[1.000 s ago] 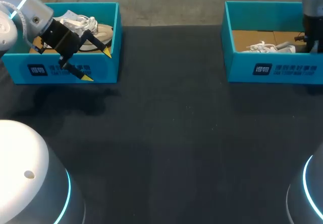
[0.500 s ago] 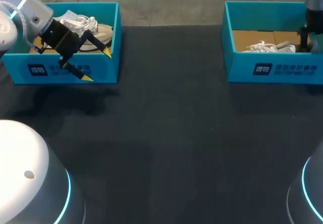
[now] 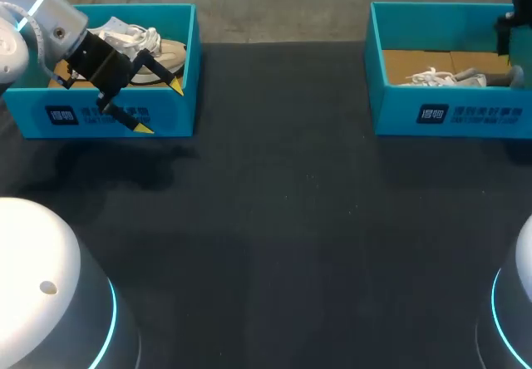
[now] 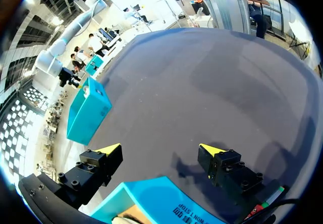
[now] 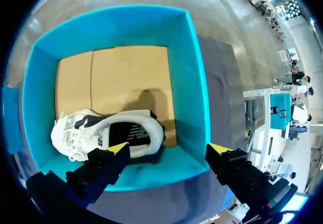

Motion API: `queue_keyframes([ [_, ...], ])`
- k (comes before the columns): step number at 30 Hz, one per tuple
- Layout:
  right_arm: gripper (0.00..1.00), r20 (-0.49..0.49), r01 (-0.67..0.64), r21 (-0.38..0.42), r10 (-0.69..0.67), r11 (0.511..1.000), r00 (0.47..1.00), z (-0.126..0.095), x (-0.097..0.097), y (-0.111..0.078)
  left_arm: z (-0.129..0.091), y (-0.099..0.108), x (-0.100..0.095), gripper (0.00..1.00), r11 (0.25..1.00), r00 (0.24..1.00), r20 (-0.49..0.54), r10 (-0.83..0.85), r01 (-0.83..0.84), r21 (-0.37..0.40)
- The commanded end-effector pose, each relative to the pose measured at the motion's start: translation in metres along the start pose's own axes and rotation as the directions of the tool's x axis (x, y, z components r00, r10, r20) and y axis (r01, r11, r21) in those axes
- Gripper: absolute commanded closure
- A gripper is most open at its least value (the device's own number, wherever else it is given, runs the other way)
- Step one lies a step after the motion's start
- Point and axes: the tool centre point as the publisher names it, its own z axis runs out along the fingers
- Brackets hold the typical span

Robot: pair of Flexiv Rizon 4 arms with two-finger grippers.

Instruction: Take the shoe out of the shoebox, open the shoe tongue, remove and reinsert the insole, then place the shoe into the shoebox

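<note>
right tool [image 5: 169, 149] released: fingers wide apart, nothing between them, hanging above the right box [image 5: 194, 82], over the wall on the robot's side
white shoe [image 5: 108, 133] is inside the right box, on its cardboard floor, lying along that same wall, lace end toward the left box [image 3: 108, 115], dark insole showing through the opening
right box sits at the far right of the table [image 3: 274, 219]; left box is well apart from it, at the far left
second shoe [image 3: 154, 49], white with loose laces, is in the left box
left tool [image 3: 160, 108] also released, fingers spread, left box's front corner on the right-box side between them, can't tell if touching
</note>
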Motion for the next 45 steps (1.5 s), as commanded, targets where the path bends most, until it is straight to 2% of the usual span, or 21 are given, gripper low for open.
queue_keyframes([
  [1, 0.00, -0.014, -0.008, -0.032, 0.008, 0.999, 1.000, -0.030, -0.003, -0.015, 0.000, -0.001, 0.000, 0.00, 1.000, 1.000, -0.001, 0.000, 0.000, -0.003],
  [6, 0.00, -0.042, -0.026, -0.042, 0.024, 0.999, 0.999, -0.056, 0.003, -0.024, 0.000, -0.001, 0.000, 0.00, 1.000, 1.000, -0.001, 0.000, 0.000, -0.003],
  [14, 0.00, -0.080, -0.039, -0.038, 0.036, 0.999, 0.996, -0.080, 0.015, -0.039, 0.000, -0.001, 0.000, 0.00, 1.000, 1.000, -0.001, 0.000, 0.000, -0.003],
  [15, 0.00, -0.106, -0.047, -0.039, 0.043, 0.998, 0.993, -0.087, 0.018, -0.047, 0.000, -0.001, 0.000, 0.00, 1.000, 1.000, -0.001, 0.000, 0.000, -0.003],
  [17, 0.00, -0.107, -0.047, -0.039, 0.043, 0.998, 0.993, -0.089, 0.019, -0.049, 0.000, -0.001, 0.000, 0.00, 1.000, 1.000, -0.001, 0.000, 0.000, -0.003],
  [18, 0.00, -0.122, -0.052, -0.039, 0.046, 0.998, 0.991, -0.096, 0.025, -0.059, 0.000, -0.001, 0.000, 0.00, 1.000, 1.000, -0.001, 0.000, 0.000, -0.003],
  [20, 0.00, -0.128, -0.051, -0.039, 0.046, 0.998, 0.991, -0.099, 0.028, -0.063, 0.000, -0.001, 0.000, 0.00, 1.000, 1.000, -0.001, 0.000, 0.000, -0.003],
  [21, 0.00, -0.133, -0.049, -0.039, 0.043, 0.998, 0.990, -0.103, 0.035, -0.071, 0.000, -0.001, 0.000, 0.00, 1.000, 1.000, -0.001, 0.000, 0.000, -0.003],
  [25, 0.00, -0.146, -0.049, -0.026, 0.044, 0.998, 0.988, -0.104, 0.049, -0.085, 0.000, -0.001, 0.000, 0.00, 1.000, 1.000, -0.001, 0.000, 0.000, -0.003],
  [31, 0.00, -0.163, -0.057, -0.021, 0.053, 0.998, 0.985, -0.107, 0.058, -0.095, 0.000, -0.001, 0.000, 0.00, 1.000, 1.000, -0.001, 0.000, 0.000, -0.003],
  [36, 0.00, -0.182, -0.072, -0.033, 0.065, 0.997, 0.981, -0.116, 0.060, -0.098, 0.000, -0.001, 0.000, 0.00, 1.000, 1.000, -0.001, 0.000, 0.000, -0.003],
  [45, 0.00, -0.182, -0.072, -0.033, 0.065, 0.997, 0.981, -0.116, 0.060, -0.098, 0.000, -0.001, 0.000, 0.00, 1.000, 1.000, -0.001, 0.000, 0.000, -0.003],
])
